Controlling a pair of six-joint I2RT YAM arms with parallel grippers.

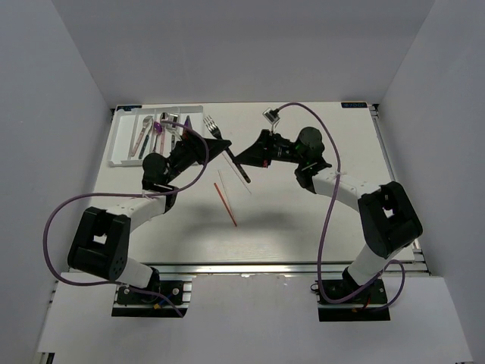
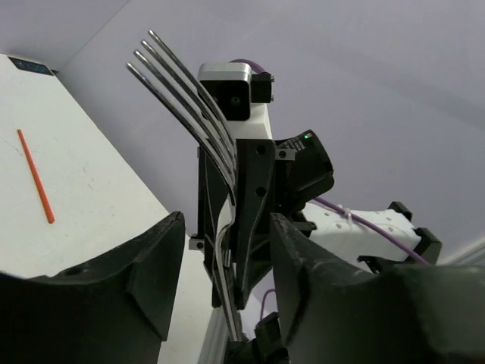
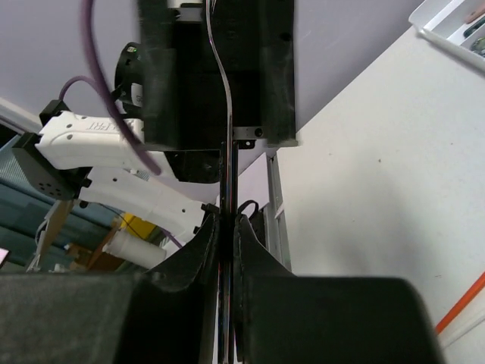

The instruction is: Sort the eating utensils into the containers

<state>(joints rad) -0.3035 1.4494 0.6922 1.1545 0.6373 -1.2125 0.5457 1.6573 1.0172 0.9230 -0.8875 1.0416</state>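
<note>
A dark-handled fork [image 1: 227, 148] with silver tines hangs above the table's middle, and my right gripper [image 1: 241, 160] is shut on its handle. In the right wrist view the thin handle [image 3: 225, 152] runs straight up from between the pressed fingertips [image 3: 227, 227]. My left gripper [image 1: 208, 145] stands open around the same fork. In the left wrist view the tines [image 2: 182, 98] rise between the spread fingers [image 2: 144, 265], which do not touch it. The white cutlery tray [image 1: 121, 144] at the back left holds several utensils [image 1: 159, 129].
A red chopstick [image 1: 225, 205] and two pale ones [image 1: 223, 182] lie on the table below the grippers. The red chopstick [image 2: 35, 177] shows again in the left wrist view. A tray corner [image 3: 455, 30] shows top right in the right wrist view.
</note>
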